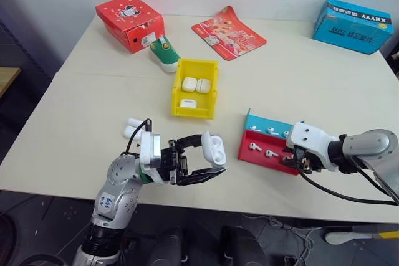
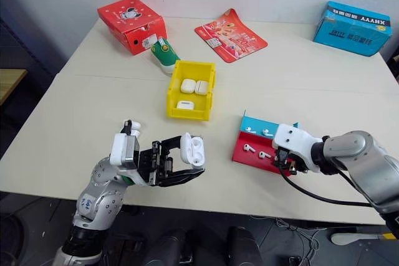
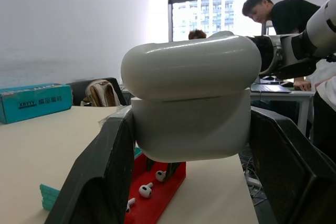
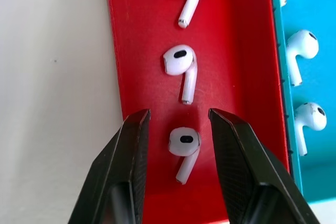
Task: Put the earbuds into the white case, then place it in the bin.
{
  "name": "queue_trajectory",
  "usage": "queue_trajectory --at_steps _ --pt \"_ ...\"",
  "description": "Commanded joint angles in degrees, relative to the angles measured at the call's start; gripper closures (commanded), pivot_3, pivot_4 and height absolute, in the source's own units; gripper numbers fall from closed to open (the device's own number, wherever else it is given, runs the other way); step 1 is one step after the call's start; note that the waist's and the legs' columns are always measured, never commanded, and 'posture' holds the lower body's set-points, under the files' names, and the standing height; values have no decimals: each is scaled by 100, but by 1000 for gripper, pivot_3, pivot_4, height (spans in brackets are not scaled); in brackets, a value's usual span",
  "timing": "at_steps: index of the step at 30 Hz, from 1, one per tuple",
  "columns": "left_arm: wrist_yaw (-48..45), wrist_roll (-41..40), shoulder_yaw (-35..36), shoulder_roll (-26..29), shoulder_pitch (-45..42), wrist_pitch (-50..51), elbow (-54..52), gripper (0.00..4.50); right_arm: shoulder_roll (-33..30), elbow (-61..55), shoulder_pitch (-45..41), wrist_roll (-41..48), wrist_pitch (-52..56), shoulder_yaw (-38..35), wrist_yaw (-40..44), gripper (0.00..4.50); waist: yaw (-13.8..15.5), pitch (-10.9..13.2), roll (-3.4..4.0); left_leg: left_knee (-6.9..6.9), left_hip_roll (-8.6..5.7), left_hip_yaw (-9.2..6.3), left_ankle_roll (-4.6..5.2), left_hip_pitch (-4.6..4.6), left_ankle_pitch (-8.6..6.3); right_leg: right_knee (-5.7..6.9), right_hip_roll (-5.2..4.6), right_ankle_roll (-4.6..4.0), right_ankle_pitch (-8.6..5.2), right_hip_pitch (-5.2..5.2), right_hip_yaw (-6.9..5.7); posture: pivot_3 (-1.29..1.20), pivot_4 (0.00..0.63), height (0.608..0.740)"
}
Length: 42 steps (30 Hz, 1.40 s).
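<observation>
The left hand [image 1: 209, 161] is clamped shut on a small glossy white pebble-shaped plastic case [image 1: 214, 149], its two black fingers pressing the smooth rounded sides; the hinged lid is at the top, a thin seam running round the shell, and the case is held up above the pale matte worktop [image 1: 93, 98] near its front edge. Two more white rounded pieces [image 1: 132, 127] lie on the worktop just behind that arm.

To the right sits a shallow tray, red in its near half and blue in its far half [image 4: 236, 40], with tiny glossy white earbuds on short stems scattered over both halves. The right hand [image 4: 178, 124] points down into the red half with its black fingers part open, set on either side of one earbud [image 4: 184, 148] that lies flat on the tray; I cannot tell whether the fingers touch it. A second earbud [image 4: 179, 66] lies just beyond it.

Between the arms and further back stands a small bright yellow rectangular open-top plastic bin [image 1: 212, 107], with three white cases [image 1: 194, 88] in it. Behind it lie a green and white object [image 1: 163, 53], a red cardboard box [image 1: 129, 20], a flat red printed packet [image 1: 227, 32] and a blue carton [image 1: 352, 26].
</observation>
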Motion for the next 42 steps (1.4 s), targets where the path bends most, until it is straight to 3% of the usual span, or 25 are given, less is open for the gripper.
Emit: queue_trajectory --at_steps 1,19,42 --pt "44 0 -62 7 38 -100 -235 1713 7 -31 -166 -152 92 28 67 2726 0 0 0 0 0 -1 0 0 0 0 0 0 0 0 0 0 150 740" --pt "55 -76 -46 50 -21 -100 -161 1713 -51 140 -704 -750 621 761 522 2726 -6 0 0 1 0 -4 -2 0 1 1 0 0 0 0 -3 0 150 740" --pt "84 -54 -48 81 -56 -78 -188 1713 151 164 -532 -748 885 568 400 2726 -5 0 0 19 1 -8 -2 0 1 10 0 0 0 5 -6 0 150 740"
